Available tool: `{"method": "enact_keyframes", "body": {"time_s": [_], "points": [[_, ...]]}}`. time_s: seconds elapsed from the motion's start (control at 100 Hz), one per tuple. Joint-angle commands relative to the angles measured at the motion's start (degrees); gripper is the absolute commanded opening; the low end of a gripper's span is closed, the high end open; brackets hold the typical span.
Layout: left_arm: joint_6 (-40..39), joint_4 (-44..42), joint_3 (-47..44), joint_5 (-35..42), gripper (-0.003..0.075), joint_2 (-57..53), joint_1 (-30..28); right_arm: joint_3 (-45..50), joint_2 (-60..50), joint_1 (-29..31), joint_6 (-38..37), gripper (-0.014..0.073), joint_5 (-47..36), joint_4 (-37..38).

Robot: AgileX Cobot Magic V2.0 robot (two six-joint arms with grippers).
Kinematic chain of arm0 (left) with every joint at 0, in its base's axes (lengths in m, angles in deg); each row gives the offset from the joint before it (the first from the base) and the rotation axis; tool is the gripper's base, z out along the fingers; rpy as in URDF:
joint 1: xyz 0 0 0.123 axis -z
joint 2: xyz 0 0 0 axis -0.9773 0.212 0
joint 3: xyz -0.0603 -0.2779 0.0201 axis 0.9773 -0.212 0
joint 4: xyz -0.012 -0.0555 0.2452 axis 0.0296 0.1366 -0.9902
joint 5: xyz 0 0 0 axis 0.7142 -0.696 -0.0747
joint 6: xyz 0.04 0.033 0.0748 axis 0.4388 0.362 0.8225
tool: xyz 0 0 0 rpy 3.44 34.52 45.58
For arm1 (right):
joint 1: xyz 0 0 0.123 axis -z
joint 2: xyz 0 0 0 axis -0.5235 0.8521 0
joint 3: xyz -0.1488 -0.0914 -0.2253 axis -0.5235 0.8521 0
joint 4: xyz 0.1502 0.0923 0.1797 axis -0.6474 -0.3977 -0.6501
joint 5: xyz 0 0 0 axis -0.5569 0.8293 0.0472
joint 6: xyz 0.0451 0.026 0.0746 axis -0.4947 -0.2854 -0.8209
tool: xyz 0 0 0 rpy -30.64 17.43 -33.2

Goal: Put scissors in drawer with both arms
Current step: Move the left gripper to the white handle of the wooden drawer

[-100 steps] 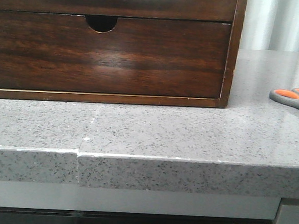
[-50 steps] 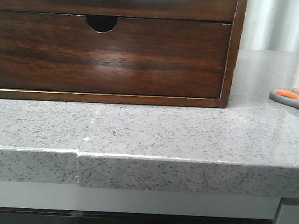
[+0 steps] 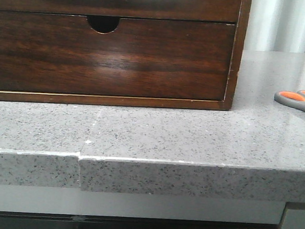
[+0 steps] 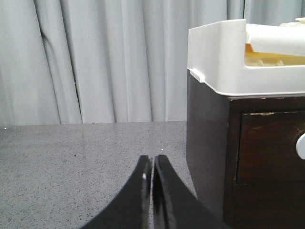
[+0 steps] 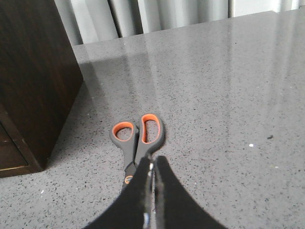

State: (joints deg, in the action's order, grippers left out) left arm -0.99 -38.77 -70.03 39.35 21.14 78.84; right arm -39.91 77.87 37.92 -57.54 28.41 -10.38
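The scissors (image 3: 300, 100) lie flat on the grey counter at the far right edge of the front view, with only their grey, orange-lined handles showing. In the right wrist view the scissors (image 5: 138, 136) lie just ahead of my right gripper (image 5: 151, 164), which is shut, and its fingers hide the blades. The drawer (image 3: 212, 8) is the upper dark front of the wooden cabinet, with its wide pale cutout at the top edge of the frame. It is closed. My left gripper (image 4: 152, 160) is shut and empty above the counter beside the cabinet's side (image 4: 205, 143). Neither gripper shows in the front view.
A lower drawer front (image 3: 109, 56) with a small half-round notch sits under the upper one. A white tray (image 4: 219, 62) stands on top of the cabinet. The counter's front edge (image 3: 149, 161) runs across the front view. Curtains hang behind.
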Motion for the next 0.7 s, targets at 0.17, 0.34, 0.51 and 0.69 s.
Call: {"method": "enact_keyframes", "body": {"time_s": [0.17,0.34,0.51,0.69], "points": [[-0.34,0.06,2.22,5.38,0.0157,0.95,0.05,-2.23,0.88,0.19,0.17,-0.0061,-4.75,0.04],[-0.34,0.18,2.22,7.40,0.0371,0.95,0.05,-2.23,0.88,0.19,0.17,-0.0061,-4.75,0.04],[-0.34,-0.12,2.22,11.53,0.0365,0.95,0.05,-2.23,0.88,0.19,0.17,-0.0061,-4.75,0.04],[-0.34,-4.02,2.54,12.15,0.0365,0.95,0.14,-2.23,0.89,0.19,0.17,-0.0061,-4.75,0.04]]}}
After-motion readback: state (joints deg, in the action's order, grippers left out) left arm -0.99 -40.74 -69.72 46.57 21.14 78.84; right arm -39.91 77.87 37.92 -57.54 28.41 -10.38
